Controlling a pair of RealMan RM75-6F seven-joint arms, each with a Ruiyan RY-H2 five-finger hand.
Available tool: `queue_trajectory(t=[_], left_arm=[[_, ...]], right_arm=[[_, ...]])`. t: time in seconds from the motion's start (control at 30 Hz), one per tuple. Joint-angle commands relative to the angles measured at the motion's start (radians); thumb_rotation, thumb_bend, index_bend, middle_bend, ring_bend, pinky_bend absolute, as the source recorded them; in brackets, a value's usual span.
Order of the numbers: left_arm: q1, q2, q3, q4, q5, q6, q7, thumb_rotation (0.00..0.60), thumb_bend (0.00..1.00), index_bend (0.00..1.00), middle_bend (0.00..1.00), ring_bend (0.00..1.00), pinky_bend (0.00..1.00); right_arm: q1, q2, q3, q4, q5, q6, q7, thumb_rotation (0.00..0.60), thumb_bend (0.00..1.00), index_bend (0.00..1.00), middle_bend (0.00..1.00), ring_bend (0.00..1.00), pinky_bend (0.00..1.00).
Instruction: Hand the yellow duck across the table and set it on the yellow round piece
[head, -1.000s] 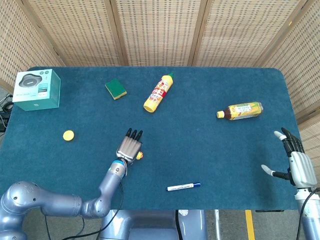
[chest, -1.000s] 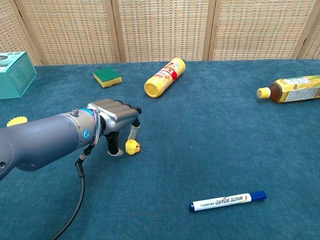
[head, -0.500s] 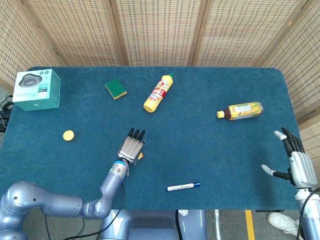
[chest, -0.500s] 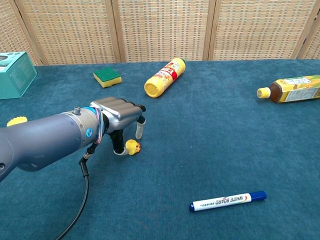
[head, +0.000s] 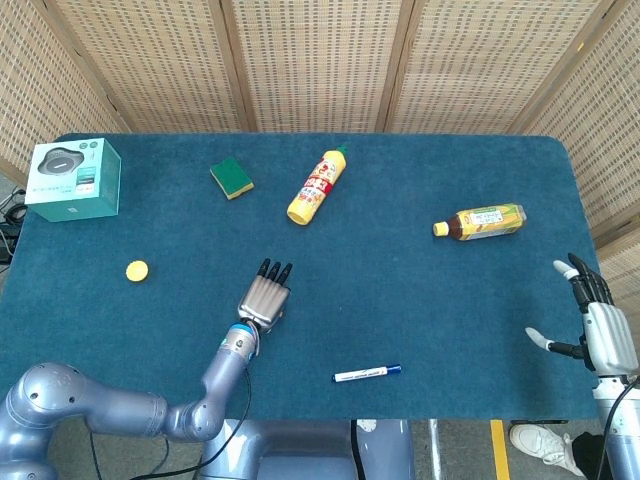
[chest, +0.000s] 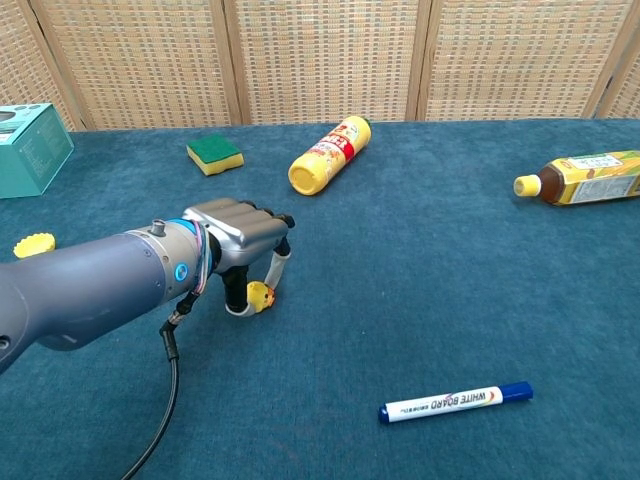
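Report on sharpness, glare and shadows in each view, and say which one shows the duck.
Head view: evenly lit, sharp, no glare; the left hand covers the duck. Chest view: sharp enough to read the marker print; soft shadow under the left hand; the duck shows between its fingers; the near forearm looms large.
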Motion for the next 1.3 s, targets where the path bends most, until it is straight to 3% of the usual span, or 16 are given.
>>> queue_trajectory(t=[0.03,0.37,0.7,0.97,1.3], left_arm=[[0.002,0.001,0.000,-0.004,0.007,0.003,-0.005,0.600,0.32,0.56,0.00,0.00,0.00],[0.017,0.075,-0.029,-0.082,0.043,0.035,-0.043,0.600,0.32,0.55,0.00,0.00,0.00],[0.072,0.281,-0.039,-0.174,0.057,0.063,-0.099,0.600,0.32,0.55,0.00,0.00,0.00],[0.142,0.396,0.004,-0.111,0.060,0.002,-0.194,0.600,0.32,0.55,0.00,0.00,0.00],[0.196,0.435,0.045,0.015,0.060,-0.087,-0.279,0.600,0.32,0.54,0.00,0.00,0.00]], right_arm=[[0.000,0.000,0.000,0.000,-0.001,0.000,0.000,0.600,0.09,0.11,0.00,0.00,0.00],[0.000,-0.001,0.001,0.002,-0.002,-0.004,-0.004,0.600,0.09,0.11,0.00,0.00,0.00],[-0.002,-0.002,-0.002,-0.007,-0.007,-0.004,-0.022,0.600,0.09,0.12,0.00,0.00,0.00],[0.000,-0.007,-0.006,-0.013,-0.010,-0.009,-0.052,0.600,0.09,0.12,0.00,0.00,0.00],[0.005,-0.020,-0.008,-0.016,-0.007,-0.017,-0.089,0.600,0.09,0.12,0.00,0.00,0.00]])
